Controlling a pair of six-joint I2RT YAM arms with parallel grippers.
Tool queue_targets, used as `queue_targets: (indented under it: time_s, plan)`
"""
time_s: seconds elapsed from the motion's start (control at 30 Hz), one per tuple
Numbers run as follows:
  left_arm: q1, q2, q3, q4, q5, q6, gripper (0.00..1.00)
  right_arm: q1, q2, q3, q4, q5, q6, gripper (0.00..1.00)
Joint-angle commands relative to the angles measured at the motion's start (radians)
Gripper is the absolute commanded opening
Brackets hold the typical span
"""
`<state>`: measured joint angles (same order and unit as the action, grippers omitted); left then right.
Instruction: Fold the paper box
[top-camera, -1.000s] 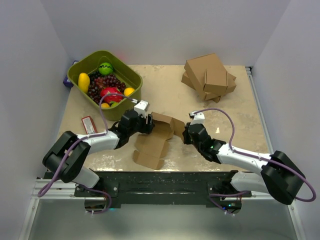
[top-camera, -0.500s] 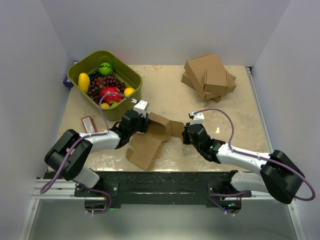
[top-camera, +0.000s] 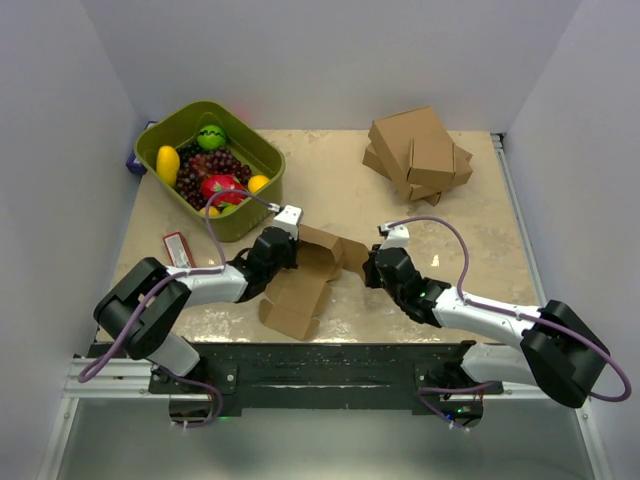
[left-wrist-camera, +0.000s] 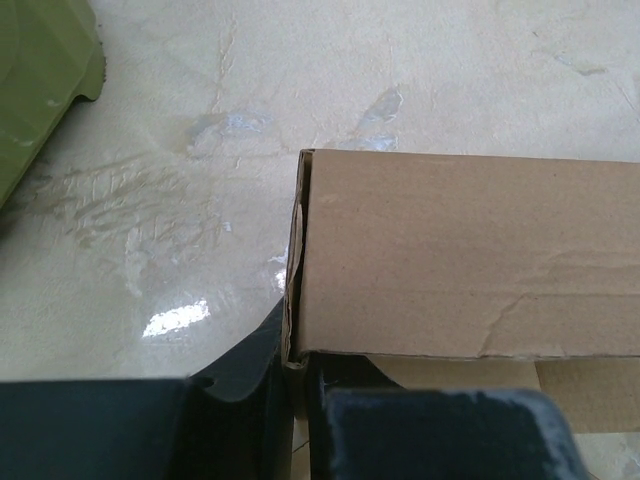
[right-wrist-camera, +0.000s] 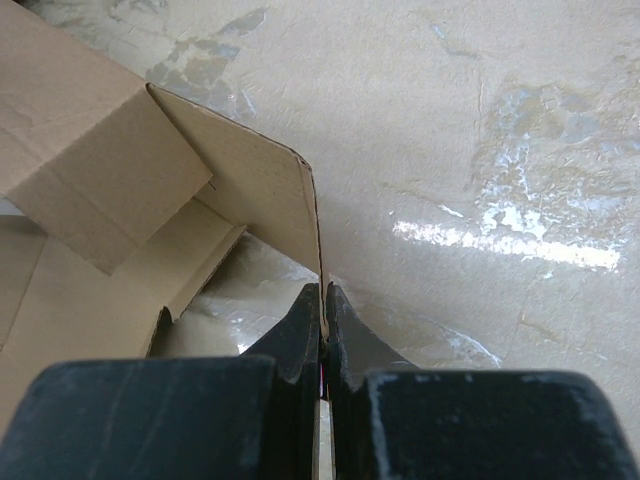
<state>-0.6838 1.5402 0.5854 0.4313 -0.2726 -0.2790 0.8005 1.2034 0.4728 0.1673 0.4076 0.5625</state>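
Jaws on the left arm (top-camera: 200, 283) are closed on an upright wall of the paper box (top-camera: 300, 292); in the left wrist view that wall's thin edge runs down between them. Jaws on the right arm (top-camera: 480, 308) are pinched tight on a flap at the box's opposite end. The right wrist view shows the flap's edge caught in the narrow slit between them.

The box sits just below the middle of the overhead frame, on the pale marbled desk (top-camera: 470, 230), between the two arms. It is only partly folded. Its long axis runs on a diagonal, from the lower left near the front edge of the desk up toward the right of centre. The lower left part lies flat on the desk as creased panels. The upper part is raised, with panels bent up and a flap pointing right into the right arm's jaws. The box is plain brown kraft cardboard with no print and sharp fold lines. In the left wrist view a faint wrinkle crosses the raised wall near its lower edge.

At the upper left of the overhead frame a green tub (top-camera: 258, 208) holds fruit (top-camera: 212, 172). A small red packet (top-camera: 177, 250) lies on the desk below the tub, beside the left arm. A pile of larger brown cartons (top-camera: 418, 150) sits at the upper right, well apart from the box.
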Motion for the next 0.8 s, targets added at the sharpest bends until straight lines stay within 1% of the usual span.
queue_targets:
  time_s: [0.0, 0.13, 0.17, 0.27, 0.3, 0.33, 0.37, 0.4, 0.43, 0.47, 0.5, 0.53, 0.6, 0.63, 0.67, 0.73, 0.77]
  plan:
    - [0.012, 0.018, 0.013, -0.043, -0.129, -0.031, 0.02, 0.0, -0.018, 0.006, -0.011, 0.054, 0.014, 0.0]
    - [0.001, 0.014, -0.002, -0.013, -0.117, -0.02, 0.03, 0.0, -0.01, 0.004, -0.005, 0.057, 0.014, 0.0]
    - [-0.002, 0.014, -0.002, -0.005, -0.102, -0.02, 0.04, 0.0, -0.008, 0.006, -0.005, 0.057, 0.014, 0.0]
    - [-0.008, -0.005, -0.007, 0.009, -0.05, -0.022, 0.31, 0.0, -0.004, 0.009, -0.006, 0.053, 0.01, 0.0]
    - [-0.008, -0.027, -0.01, 0.011, -0.036, -0.025, 0.47, 0.0, -0.005, 0.01, -0.011, 0.054, 0.008, 0.0]
    - [-0.01, -0.043, -0.015, 0.011, -0.022, -0.028, 0.52, 0.0, -0.01, 0.013, -0.014, 0.053, 0.004, 0.07]
    - [-0.01, -0.057, -0.019, 0.007, 0.005, -0.032, 0.57, 0.002, -0.014, 0.015, -0.028, 0.051, -0.001, 0.11]
    - [-0.008, -0.092, -0.022, 0.006, 0.021, -0.034, 0.65, 0.0, -0.019, 0.029, -0.04, 0.048, -0.007, 0.16]
    - [-0.01, -0.109, -0.028, -0.002, 0.036, -0.037, 0.69, 0.0, -0.027, 0.035, -0.054, 0.048, -0.015, 0.27]
    - [-0.008, -0.126, -0.033, -0.035, 0.068, -0.054, 0.73, 0.0, -0.04, 0.043, -0.081, 0.05, -0.016, 0.32]
    - [-0.008, -0.156, -0.039, -0.046, 0.087, -0.06, 0.79, 0.0, -0.053, 0.056, -0.097, 0.056, -0.018, 0.39]
    - [-0.008, -0.173, -0.059, -0.057, 0.101, -0.068, 0.82, 0.0, -0.065, 0.059, -0.109, 0.057, -0.024, 0.49]
    - [-0.008, -0.225, -0.087, -0.094, 0.139, -0.083, 0.86, 0.0, -0.108, 0.069, -0.14, 0.057, -0.024, 0.59]
    - [-0.008, -0.242, -0.093, -0.106, 0.154, -0.086, 0.87, 0.0, -0.123, 0.072, -0.149, 0.056, -0.026, 0.69]
    - [-0.008, -0.259, -0.099, -0.139, 0.2, -0.092, 0.88, 0.0, -0.151, 0.082, -0.164, 0.051, -0.026, 0.73]
    - [-0.008, -0.314, -0.104, -0.181, 0.233, -0.098, 0.9, 0.002, -0.18, 0.098, -0.218, 0.04, -0.024, 0.78]
    - [-0.008, -0.337, -0.104, -0.224, 0.266, -0.112, 0.9, 0.0, -0.195, 0.121, -0.257, 0.039, -0.024, 0.78]
